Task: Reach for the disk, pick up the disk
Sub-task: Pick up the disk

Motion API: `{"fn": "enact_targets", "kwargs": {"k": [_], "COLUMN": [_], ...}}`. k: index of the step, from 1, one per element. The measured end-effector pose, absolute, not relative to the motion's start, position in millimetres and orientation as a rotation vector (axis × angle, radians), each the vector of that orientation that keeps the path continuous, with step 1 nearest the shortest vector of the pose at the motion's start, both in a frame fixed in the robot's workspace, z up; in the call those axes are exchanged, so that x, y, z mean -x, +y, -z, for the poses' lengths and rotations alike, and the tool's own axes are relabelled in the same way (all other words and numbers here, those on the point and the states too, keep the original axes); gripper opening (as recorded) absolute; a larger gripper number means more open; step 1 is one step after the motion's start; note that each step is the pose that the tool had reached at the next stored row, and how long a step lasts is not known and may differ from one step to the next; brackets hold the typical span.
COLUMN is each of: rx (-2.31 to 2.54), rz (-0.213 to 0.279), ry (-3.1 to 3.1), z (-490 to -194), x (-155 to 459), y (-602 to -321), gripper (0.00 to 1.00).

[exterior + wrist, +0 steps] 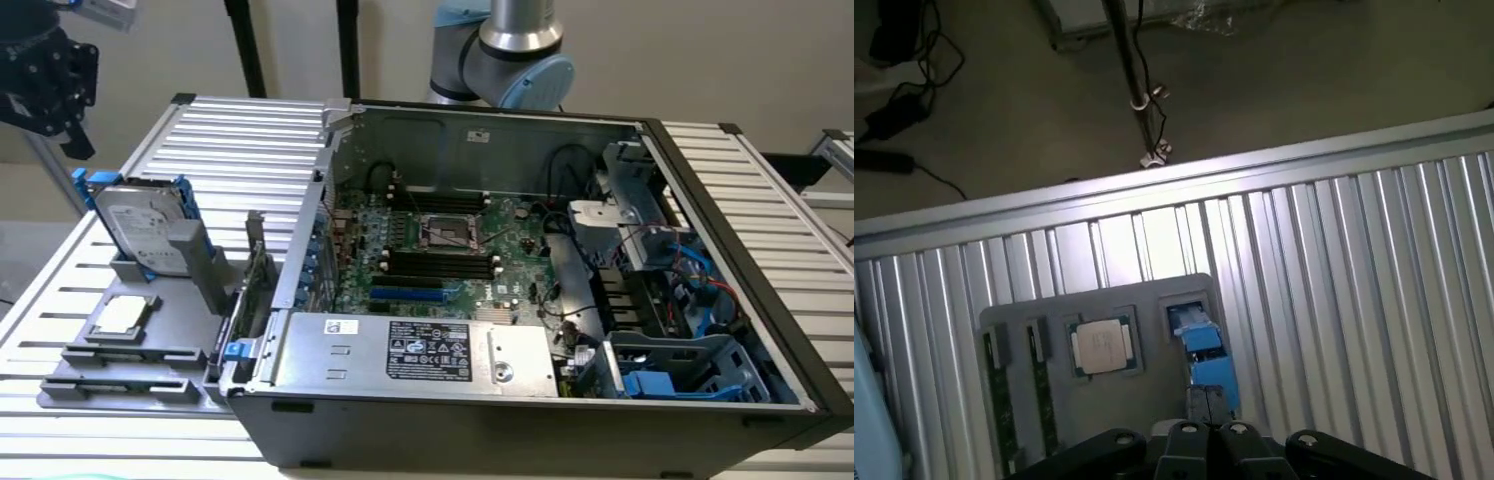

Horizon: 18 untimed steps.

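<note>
Disk [140, 228] stands on edge in a slot at the far end of a grey tray [180, 300], near the exterior view's left. It is silver-grey with a white label and blue rails along its sides, and nothing holds or touches it apart from the tray.

Beside it in the same tray lies a small square chip [123, 313], flat in its own pocket. Two narrow slots come after that at the near end. The tray rests on a ribbed metal worktop [227, 130].

Just beside the tray, toward the exterior view's right, an open computer case [534, 440] lies on its side, showing its board, cables and blue bays.

The gripper [1206, 405] hangs high above the tray end of the worktop, well apart from the disk. In the wrist view it looks down at a slant on the tray, and the disk's blue edge shows just past the jaw tips. The jaws look closed on each other and hold nothing. The arm [514, 45] rises behind the case.

As a judgement, the task is at its very start. The gripper is roughly over the disk but far above it, so most of the reach is left. No grasp has been made, and the disk has not yet been lifted from its slot.
</note>
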<state>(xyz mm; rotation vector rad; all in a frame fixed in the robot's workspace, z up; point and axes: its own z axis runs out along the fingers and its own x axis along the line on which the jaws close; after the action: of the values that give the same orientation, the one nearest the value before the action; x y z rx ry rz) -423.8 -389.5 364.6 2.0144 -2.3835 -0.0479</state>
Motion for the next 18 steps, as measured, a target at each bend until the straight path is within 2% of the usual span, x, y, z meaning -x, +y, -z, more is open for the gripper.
{"fn": "enact_targets", "kwargs": {"k": [18], "rx": [-2.148], "rz": [0.043], "ry": [-2.265], "z": [-361.9], "x": [419.2], "y": [-382.3], "gripper": [0.11]}}
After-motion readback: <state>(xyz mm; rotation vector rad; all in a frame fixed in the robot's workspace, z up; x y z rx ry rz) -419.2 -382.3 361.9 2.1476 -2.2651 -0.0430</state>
